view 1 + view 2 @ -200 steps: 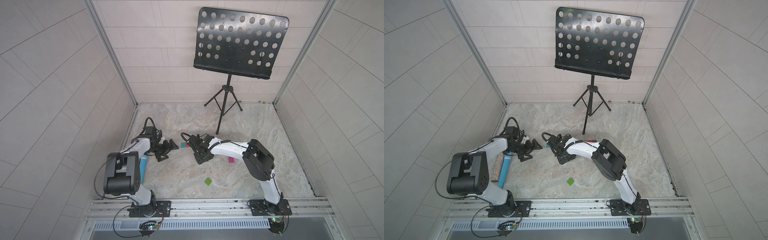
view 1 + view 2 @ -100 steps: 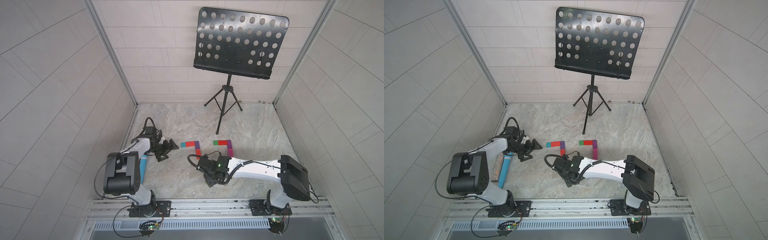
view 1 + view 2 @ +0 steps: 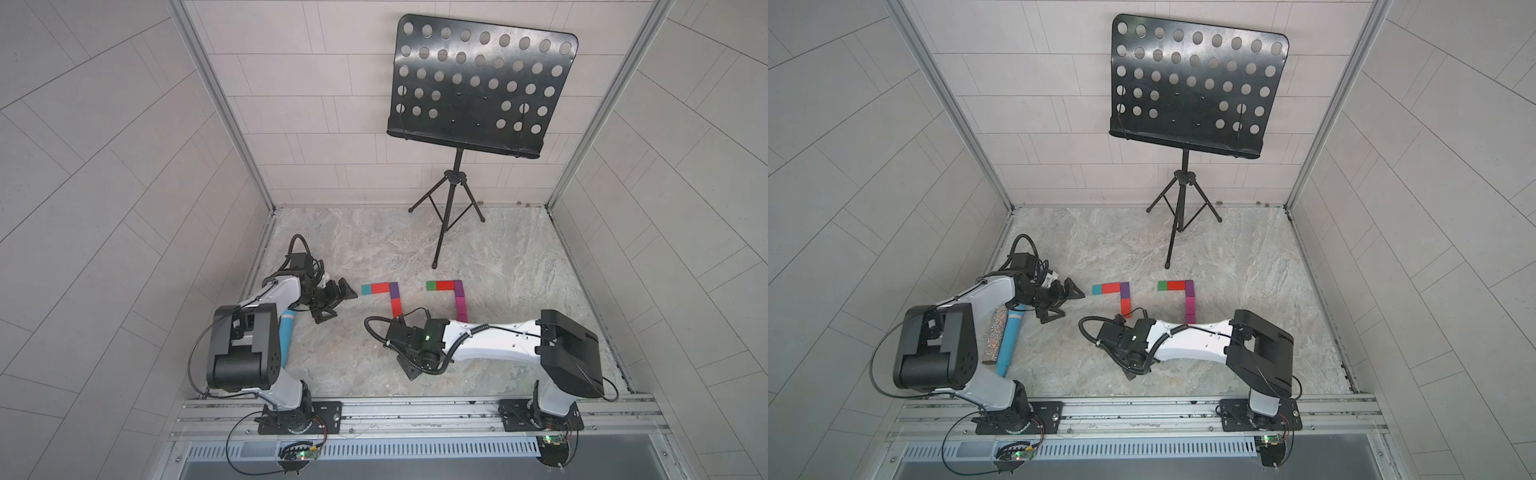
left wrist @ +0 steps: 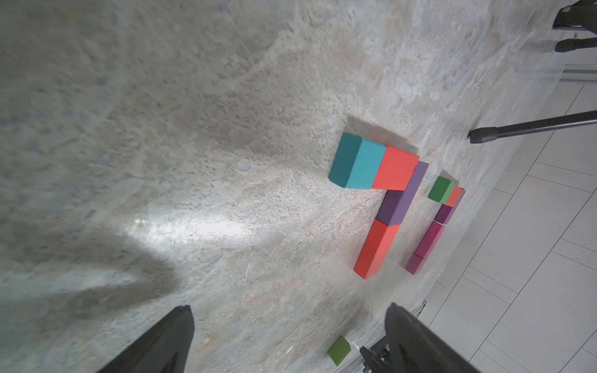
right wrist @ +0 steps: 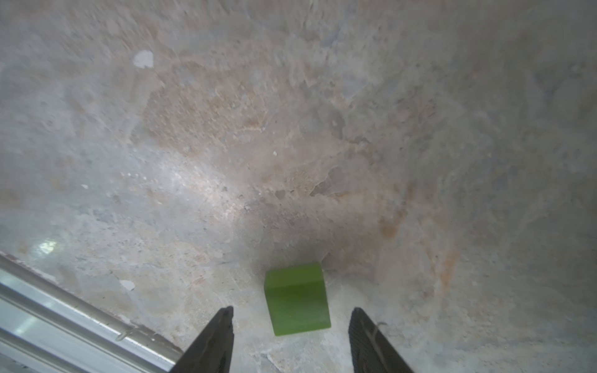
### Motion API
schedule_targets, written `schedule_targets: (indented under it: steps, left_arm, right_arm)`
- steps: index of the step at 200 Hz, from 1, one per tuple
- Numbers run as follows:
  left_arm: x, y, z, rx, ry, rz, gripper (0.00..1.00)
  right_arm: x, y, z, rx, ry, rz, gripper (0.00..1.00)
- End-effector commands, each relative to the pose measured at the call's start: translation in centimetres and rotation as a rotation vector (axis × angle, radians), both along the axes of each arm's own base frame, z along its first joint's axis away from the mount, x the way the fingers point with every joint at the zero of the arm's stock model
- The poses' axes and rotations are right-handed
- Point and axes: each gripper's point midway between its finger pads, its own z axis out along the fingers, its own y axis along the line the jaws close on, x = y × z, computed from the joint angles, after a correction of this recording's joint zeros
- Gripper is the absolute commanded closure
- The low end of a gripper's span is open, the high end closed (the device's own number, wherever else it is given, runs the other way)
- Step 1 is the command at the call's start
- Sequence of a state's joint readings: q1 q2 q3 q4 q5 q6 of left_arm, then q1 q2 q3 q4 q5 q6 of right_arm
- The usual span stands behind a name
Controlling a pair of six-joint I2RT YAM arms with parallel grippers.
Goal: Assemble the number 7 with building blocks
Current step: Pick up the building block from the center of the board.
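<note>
Between my right jaws, just ahead of their tips, a loose green block (image 5: 297, 298) lies flat on the surface (image 5: 290, 129). The jaws stand apart with a gap on either side and touch nothing. In both top views my right wrist hides that block. My left jaws are spread wide, with nothing between them. Well ahead of them lies a number 7 (image 4: 392, 206) of teal, red, purple and red blocks, its short bar joined to the stem. Just beyond it is a second number 7 (image 4: 443, 213) in green, red, purple and magenta. Farthest off stands a black music stand (image 3: 478, 83).
</note>
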State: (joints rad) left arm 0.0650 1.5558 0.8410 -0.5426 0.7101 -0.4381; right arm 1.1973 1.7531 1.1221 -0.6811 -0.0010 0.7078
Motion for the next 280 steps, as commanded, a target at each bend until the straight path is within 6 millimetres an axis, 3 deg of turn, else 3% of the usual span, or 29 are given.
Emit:
schedule_targets:
  steps: [1, 62, 107, 128, 150, 176, 199, 223, 280]
  left_arm:
    - [-0.2, 0.1, 0.2, -0.003, -0.013, 0.003, 0.00]
    - [-0.2, 0.1, 0.2, -0.005, -0.012, 0.002, 0.00]
    - [-0.2, 0.0, 0.2, -0.005, -0.013, 0.002, 0.00]
    - [-0.2, 0.0, 0.2, -0.006, -0.013, 0.002, 0.00]
    - [-0.1, 0.0, 0.2, -0.007, -0.013, 0.003, 0.00]
    - [-0.1, 0.0, 0.3, -0.006, -0.018, 0.003, 0.00]
    - [-0.1, 0.0, 0.3, -0.008, -0.018, 0.004, 0.00]
    - [-0.1, 0.0, 0.4, -0.011, -0.019, 0.004, 0.00]
    - [0.0, -0.1, 0.3, -0.021, -0.017, 0.006, 0.00]
  right_arm:
    - [-0.3, -0.8, -0.8, -0.042, 0.000, 0.024, 0.41]
    - [0.0, -0.4, -2.1, -0.050, 0.001, 0.020, 0.46]
    - [-0.5, 0.1, -2.5, -0.049, 0.043, 0.015, 0.62]
    - [-0.3, 0.6, -1.8, -0.044, 0.049, -0.016, 0.67]
    - [1.2, 1.5, 0.1, -0.054, 0.035, -0.066, 0.72]
    - [4.5, 2.3, 3.0, -0.028, -0.003, -0.173, 0.72]
    - [7.2, 2.9, 4.3, 0.034, 0.009, -0.293, 0.72]
    - [8.6, 2.9, 4.0, 0.008, 0.025, -0.340, 0.71]
    - [8.7, 3.3, 1.7, -0.028, 0.059, -0.383, 0.71]
